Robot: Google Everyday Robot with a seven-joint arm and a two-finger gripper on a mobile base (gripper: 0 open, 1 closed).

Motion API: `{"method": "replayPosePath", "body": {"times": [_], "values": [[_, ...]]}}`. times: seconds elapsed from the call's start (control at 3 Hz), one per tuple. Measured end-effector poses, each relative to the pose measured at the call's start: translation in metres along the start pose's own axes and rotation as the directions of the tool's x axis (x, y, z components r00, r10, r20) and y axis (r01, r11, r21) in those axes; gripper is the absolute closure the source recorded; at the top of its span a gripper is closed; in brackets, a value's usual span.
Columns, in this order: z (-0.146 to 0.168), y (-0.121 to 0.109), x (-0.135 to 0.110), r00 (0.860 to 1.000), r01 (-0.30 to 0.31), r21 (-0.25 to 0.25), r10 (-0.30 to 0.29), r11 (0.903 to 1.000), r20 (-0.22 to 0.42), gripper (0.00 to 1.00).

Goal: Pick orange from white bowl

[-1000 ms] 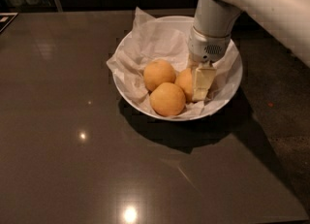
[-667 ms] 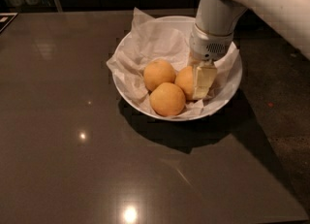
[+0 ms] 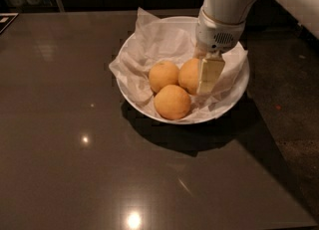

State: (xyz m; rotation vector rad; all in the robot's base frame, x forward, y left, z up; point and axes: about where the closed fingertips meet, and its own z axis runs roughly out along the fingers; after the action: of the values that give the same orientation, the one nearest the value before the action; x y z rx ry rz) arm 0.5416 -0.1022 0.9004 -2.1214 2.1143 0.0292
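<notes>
We see gripper (image 3: 206, 80) down in white bowl (image 3: 242, 88), closed on rightmost orange (image 3: 188, 76) of three.

Readable text: none on any surface.
Hand (image 3: 205, 78): low inside the white bowl (image 3: 219, 115), pressed to the rightmost orange (image 3: 187, 74); no lettering legible on it.
Counter (image 3: 75, 139): left of and below the hand, unmarked.

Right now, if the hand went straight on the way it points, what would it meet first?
Probably the crumpled paper lining: the hand points down into the white bowl, the rightmost orange already between its fingers. Depth is unclear; it might slip past onto the crumpled paper lining.
</notes>
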Motion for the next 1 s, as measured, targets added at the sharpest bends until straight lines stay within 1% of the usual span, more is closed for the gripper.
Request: {"method": "replayPosePath", "body": {"times": [0.33,0.67,1.0], "values": [[-0.011,0.001,-0.003,1.000,0.011,0.018,-0.012,0.9998,0.028,1.00],[-0.032,0.016,-0.001,0.994,0.046,0.063,-0.052,0.9969,0.092,1.00],[-0.065,0.047,0.006,0.982,0.074,0.117,-0.093,0.9904,0.162,1.00]]}}
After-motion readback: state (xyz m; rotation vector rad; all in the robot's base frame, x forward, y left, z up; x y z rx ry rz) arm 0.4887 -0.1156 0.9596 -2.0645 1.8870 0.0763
